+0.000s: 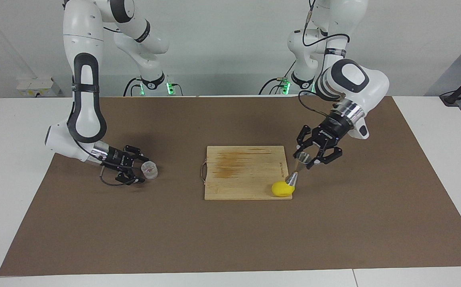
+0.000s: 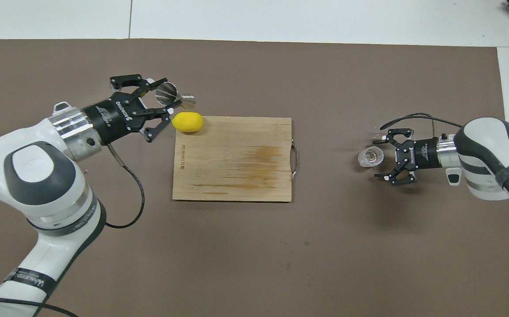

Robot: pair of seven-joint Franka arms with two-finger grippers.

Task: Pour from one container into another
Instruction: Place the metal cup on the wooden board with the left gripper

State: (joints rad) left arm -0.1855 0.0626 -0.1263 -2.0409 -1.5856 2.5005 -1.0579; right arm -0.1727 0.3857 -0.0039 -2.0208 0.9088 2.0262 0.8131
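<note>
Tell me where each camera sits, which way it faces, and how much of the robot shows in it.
Facing view: high across the table, looking toward the robots; both arms show from base to gripper.
Overhead view: high above the robots' end, looking steeply down; forearms and grippers enter from the bottom corners.
Shared: left gripper shut on the jigger beside the lemon on the cutting board; right gripper open around the glass cup.

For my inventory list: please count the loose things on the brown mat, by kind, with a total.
Glass cup: 1
Metal jigger: 1
Yellow lemon: 1
Wooden cutting board: 1
Total: 4
</note>
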